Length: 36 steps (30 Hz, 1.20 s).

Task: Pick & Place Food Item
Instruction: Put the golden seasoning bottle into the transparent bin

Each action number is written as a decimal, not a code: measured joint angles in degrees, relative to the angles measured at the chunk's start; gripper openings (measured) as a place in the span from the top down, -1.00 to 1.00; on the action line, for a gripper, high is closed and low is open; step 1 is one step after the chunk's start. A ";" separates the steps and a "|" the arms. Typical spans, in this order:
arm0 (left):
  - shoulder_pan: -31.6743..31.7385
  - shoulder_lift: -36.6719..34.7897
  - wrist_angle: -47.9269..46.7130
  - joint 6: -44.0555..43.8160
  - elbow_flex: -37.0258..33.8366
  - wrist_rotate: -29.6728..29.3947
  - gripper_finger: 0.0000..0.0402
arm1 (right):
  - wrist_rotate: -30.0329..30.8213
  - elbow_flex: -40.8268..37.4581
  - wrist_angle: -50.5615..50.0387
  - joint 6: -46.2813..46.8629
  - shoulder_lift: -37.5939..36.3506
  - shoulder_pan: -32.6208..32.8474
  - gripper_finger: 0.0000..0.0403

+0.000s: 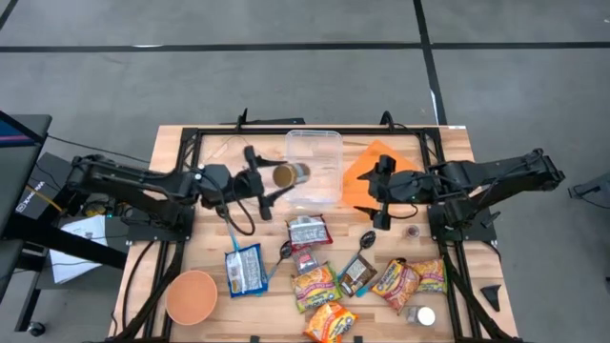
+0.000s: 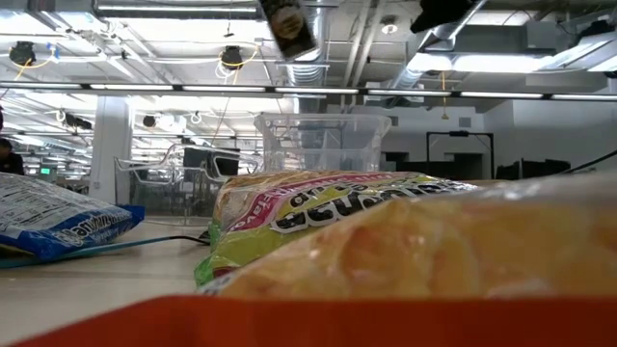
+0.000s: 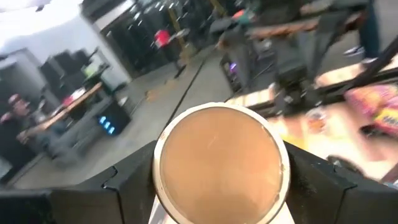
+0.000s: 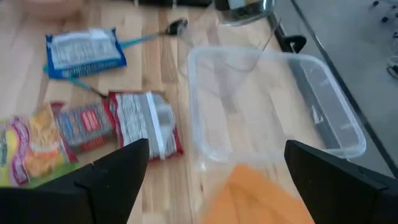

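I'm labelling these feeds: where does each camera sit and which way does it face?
High: overhead, looking straight down; both arms, clear container.
Low: table height, level across snack packets; no arm clearly visible.
Left wrist: left gripper shut on a jar.
Right wrist: open right gripper facing the container.
High and right wrist share container and red packet.

An orange bowl [image 1: 192, 296] sits near two spoons [image 1: 365, 242].
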 joint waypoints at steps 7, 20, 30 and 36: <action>0.00 -4.70 -12.96 -7.00 0.00 -4.21 -0.35 | 0.16 -0.04 -1.51 1.06 -0.32 0.02 -0.84; -0.02 -7.27 -38.92 -26.11 0.00 -6.78 -0.35 | 0.47 -0.04 -7.92 8.35 -0.38 1.35 -0.84; 2.31 -8.42 -49.78 -44.72 0.00 -19.52 -0.35 | 6.93 -3.47 -7.40 13.46 -0.57 8.83 -0.84; 10.94 -8.63 -48.81 -52.68 -2.43 -20.10 -0.35 | 10.53 -6.31 -6.51 16.86 -0.88 12.40 -0.84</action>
